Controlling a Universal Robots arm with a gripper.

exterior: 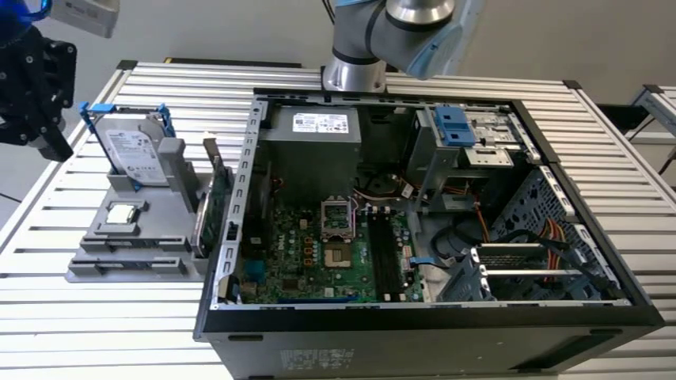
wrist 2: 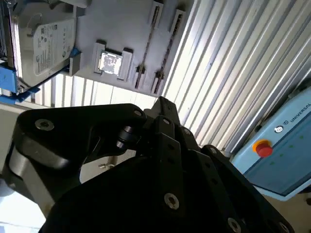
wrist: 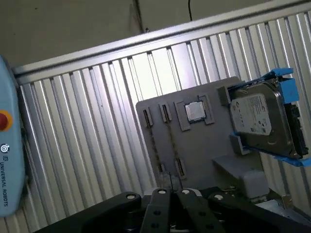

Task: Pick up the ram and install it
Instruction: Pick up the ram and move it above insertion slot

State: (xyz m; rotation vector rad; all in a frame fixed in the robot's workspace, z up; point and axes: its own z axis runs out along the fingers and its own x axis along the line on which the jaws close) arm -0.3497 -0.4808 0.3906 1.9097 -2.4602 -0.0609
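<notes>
Standing by the ribbed table, I see the open computer case on it, a grey holder just beside, and the black gripper hanging near the holder; whether it grips anything I cannot tell. The ram stands edge-on in the holder's slots, near the processor chip.

The exterior view is bright and evenly lit. The slatted metal surface washes out almost to white along its near edge, while the inside of the computer case sits in soft shadow. In both wrist views the slats throw back hard streaks of glare. In the second wrist view the processor chip is blown out, and the black pincer is underexposed, with its detail lost in the dark.
</notes>
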